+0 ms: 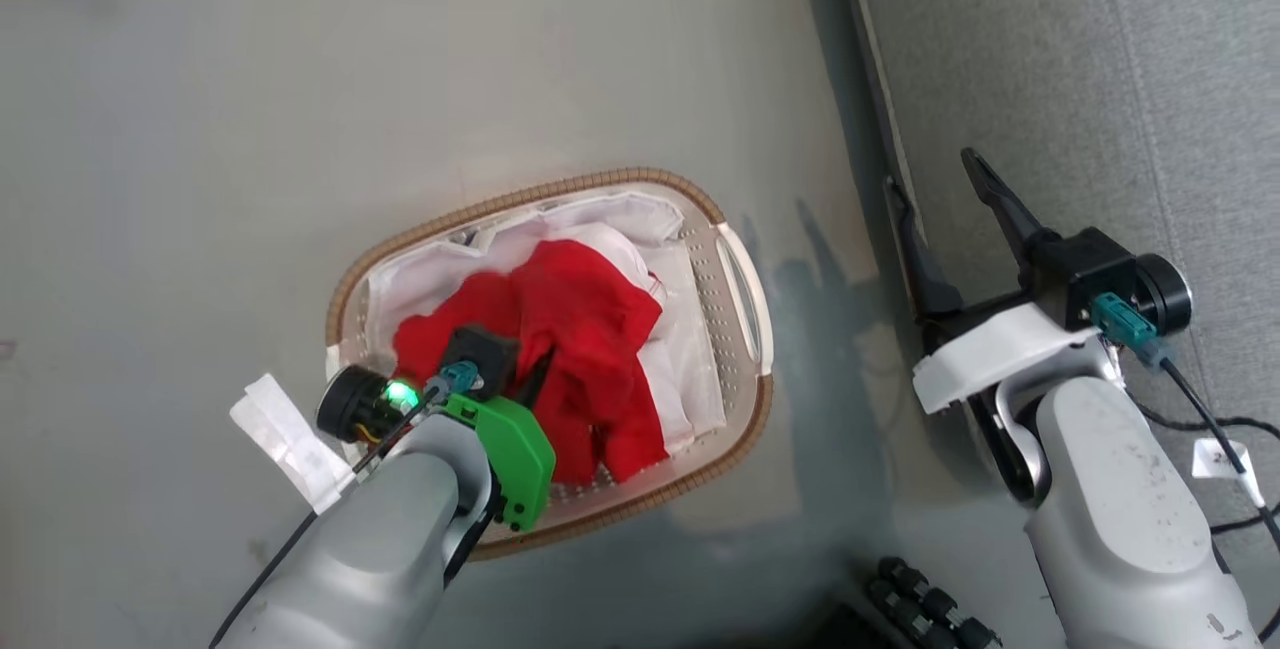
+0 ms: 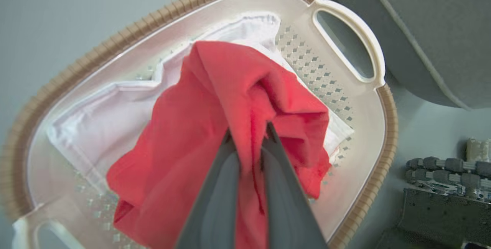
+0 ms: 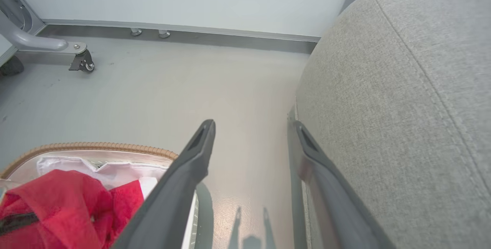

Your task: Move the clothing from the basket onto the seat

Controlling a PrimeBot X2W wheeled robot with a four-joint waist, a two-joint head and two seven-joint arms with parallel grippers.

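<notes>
The left gripper (image 2: 249, 130) reaches down into the oval cream plastic laundry basket with its brown woven rim (image 1: 600, 176). Its jaws are clenched on a raised fold of the bright red soft fabric clothing (image 2: 191, 126), with a ridge of cloth pinched between the two dark fingers. The rest of the red fabric hangs and bunches inside the basket, over the white fabric liner (image 2: 96, 122). It lies towards the basket's near end, with one lobe against the perforated side wall. The large grey upholstered seat (image 1: 1050, 79) stands beside the basket, past its handle end, with a strip of pale grey floor (image 1: 300, 79) between them. The right gripper (image 3: 254, 125) hangs between basket and seat, at the seat's edge, with its jaws spread wide and nothing in them.

The grip looks narrow, on a single fold, so a quick lift could let the fabric slide out and drop back. Whether the heap is one garment or several tangled together I cannot tell. If several, a second piece might ride up part way and fall onto the floor short of the seat. Trailing cloth could catch the rim or handle and drag the light basket. The liner might also lift if the fingers have caught it beneath the red fabric.
</notes>
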